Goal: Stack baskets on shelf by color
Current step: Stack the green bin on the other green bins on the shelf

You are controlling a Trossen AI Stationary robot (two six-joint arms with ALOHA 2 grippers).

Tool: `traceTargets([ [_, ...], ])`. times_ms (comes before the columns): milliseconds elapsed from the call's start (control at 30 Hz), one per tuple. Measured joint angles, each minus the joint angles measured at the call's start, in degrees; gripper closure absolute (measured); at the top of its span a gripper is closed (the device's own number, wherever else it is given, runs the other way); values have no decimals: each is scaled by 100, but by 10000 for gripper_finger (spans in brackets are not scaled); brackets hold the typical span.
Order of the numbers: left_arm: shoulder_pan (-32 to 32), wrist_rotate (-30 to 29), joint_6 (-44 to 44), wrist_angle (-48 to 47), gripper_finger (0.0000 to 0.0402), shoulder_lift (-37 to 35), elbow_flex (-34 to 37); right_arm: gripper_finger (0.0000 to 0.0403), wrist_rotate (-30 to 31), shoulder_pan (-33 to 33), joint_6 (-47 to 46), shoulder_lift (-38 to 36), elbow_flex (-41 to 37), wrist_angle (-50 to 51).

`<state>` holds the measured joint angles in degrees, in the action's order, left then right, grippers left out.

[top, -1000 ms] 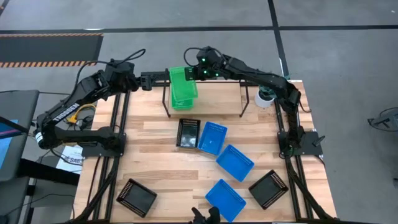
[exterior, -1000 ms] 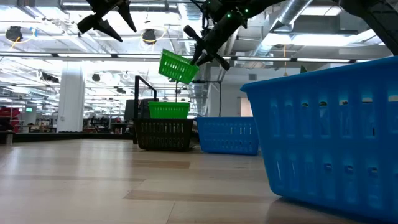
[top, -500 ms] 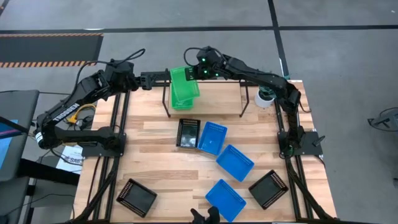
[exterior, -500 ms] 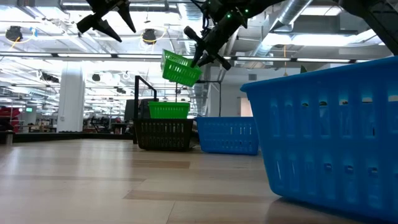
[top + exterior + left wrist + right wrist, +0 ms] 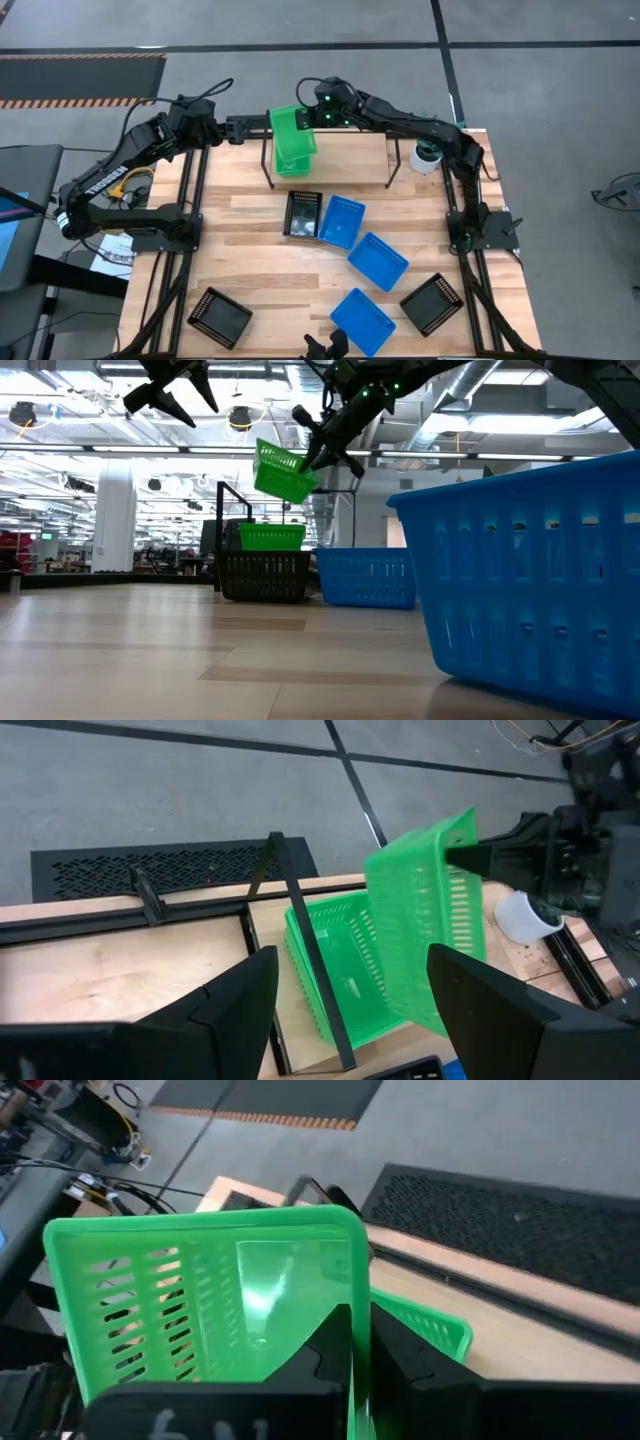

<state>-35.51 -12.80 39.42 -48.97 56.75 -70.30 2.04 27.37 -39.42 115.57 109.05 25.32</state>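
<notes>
My right gripper [image 5: 312,117] is shut on a green basket [image 5: 292,132], holding it in the air above the left end of the shelf [image 5: 392,165]. In the low view this basket [image 5: 280,472] hangs tilted. A second green basket [image 5: 335,960] sits on the shelf below it. My left gripper [image 5: 243,130] stands open beyond the table's far left corner, its fingers [image 5: 235,1010] apart and pointing at the two green baskets without touching either. My right gripper pinches one wall of the green basket at its rim [image 5: 352,1315], near a corner, with one finger inside the basket and one outside. The fingers [image 5: 470,855] come from the table's right, slanting down. The basket hangs steeply tilted, clear of the shelf and of the lower basket.
On the table in front of the shelf lie three blue baskets [image 5: 341,221], [image 5: 378,261], [image 5: 362,322] and three black ones [image 5: 303,214], [image 5: 220,316], [image 5: 432,304]. A white pot [image 5: 427,157] stands at the far right, beside the shelf's right end.
My right gripper has turned its wrist a little, and the green basket it holds has swung slightly toward the table's left. The basket stays lifted above the shelf.
</notes>
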Motion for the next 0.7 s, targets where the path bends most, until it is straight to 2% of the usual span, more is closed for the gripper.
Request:
traceTargets([
  [133,0,-6,-41,0,157,0,0,361,0,0,-378,2,-124,-165],
  [367,0,-6,-94,2,157,0,0,361,114,0,-441,2,-144,-394],
  [700,0,-74,-101,2,157,0,0,361,114,9,-426,2,-144,-168],
])
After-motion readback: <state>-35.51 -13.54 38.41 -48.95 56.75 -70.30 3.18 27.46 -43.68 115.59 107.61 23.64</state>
